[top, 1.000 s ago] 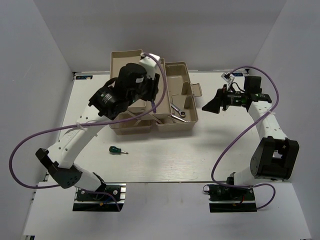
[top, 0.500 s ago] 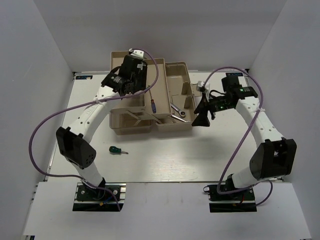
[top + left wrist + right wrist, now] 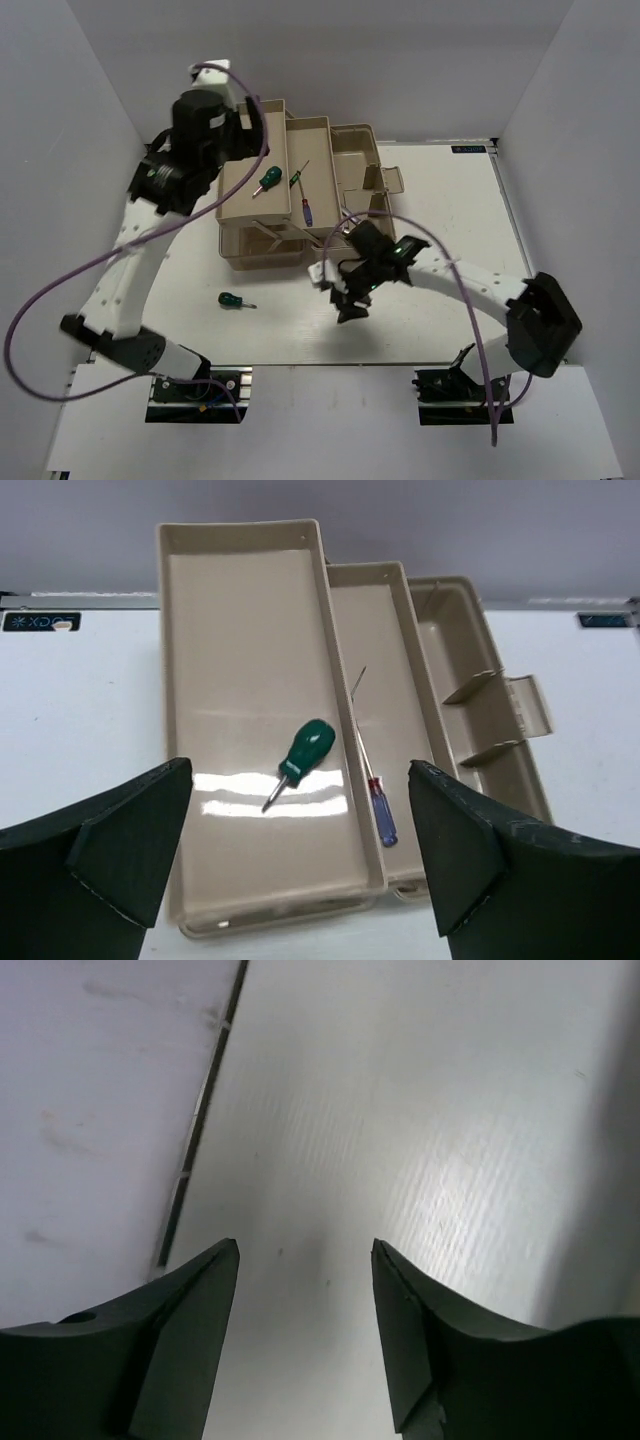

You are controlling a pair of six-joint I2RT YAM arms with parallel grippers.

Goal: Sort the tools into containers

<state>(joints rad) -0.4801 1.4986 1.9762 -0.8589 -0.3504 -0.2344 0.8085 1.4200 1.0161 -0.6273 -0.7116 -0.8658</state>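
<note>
The beige toolbox [image 3: 260, 258] stands unfolded at the back of the table. A green-handled screwdriver [image 3: 268, 178] [image 3: 305, 750] lies loose in its wide left tray [image 3: 175, 680]. In the narrower tray beside it lie a red-and-blue-handled screwdriver [image 3: 305, 212] [image 3: 383, 815] and a slim dark one [image 3: 299, 175]. A second green screwdriver [image 3: 232, 299] lies on the table in front of the box. My left gripper [image 3: 298, 780] hangs open high above the trays, holding nothing. My right gripper [image 3: 350, 305] [image 3: 305, 1245] points down at bare table in front of the box, open and empty.
The right arm's forearm [image 3: 440, 270] crosses the box's right front corner and hides part of that compartment. The hinged end flap [image 3: 392, 180] sticks out on the box's right side. White walls enclose the table on three sides.
The left gripper opened, rose and drew back left, leaving the green screwdriver in the wide tray. The right arm swung from beside the box to the table in front of it, jaws narrowing somewhat.
</note>
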